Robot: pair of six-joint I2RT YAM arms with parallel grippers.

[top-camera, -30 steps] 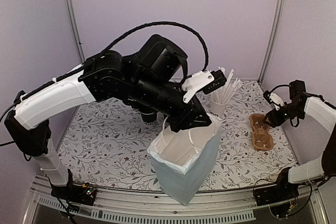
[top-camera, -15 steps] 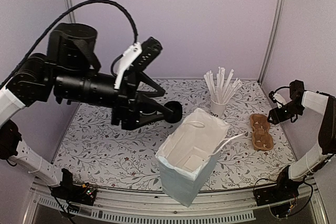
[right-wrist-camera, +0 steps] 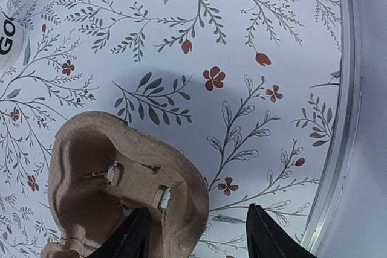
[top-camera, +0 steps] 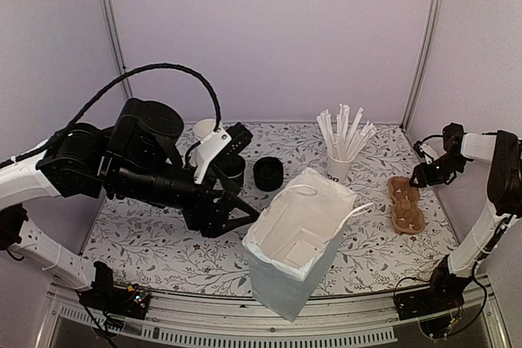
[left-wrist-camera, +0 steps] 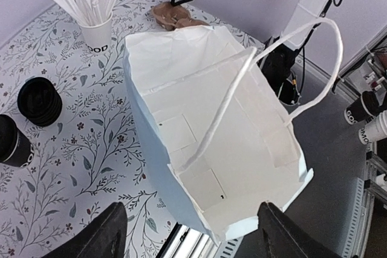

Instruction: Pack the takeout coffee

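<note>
The takeout coffee (top-camera: 235, 170) is standing lidded on the floral table (top-camera: 147, 226), left of centre toward the far side, just left of a black lid stack (top-camera: 268, 174). Nearer, the left gripper (left-wrist-camera: 192, 228) is hovering with its jaws spread wide over the white paper bag (top-camera: 298, 242). At the far right, the right gripper (right-wrist-camera: 199, 234) is hanging open, gripping nothing, with 1 finger beside the cardboard carrier (right-wrist-camera: 121, 173).
</note>
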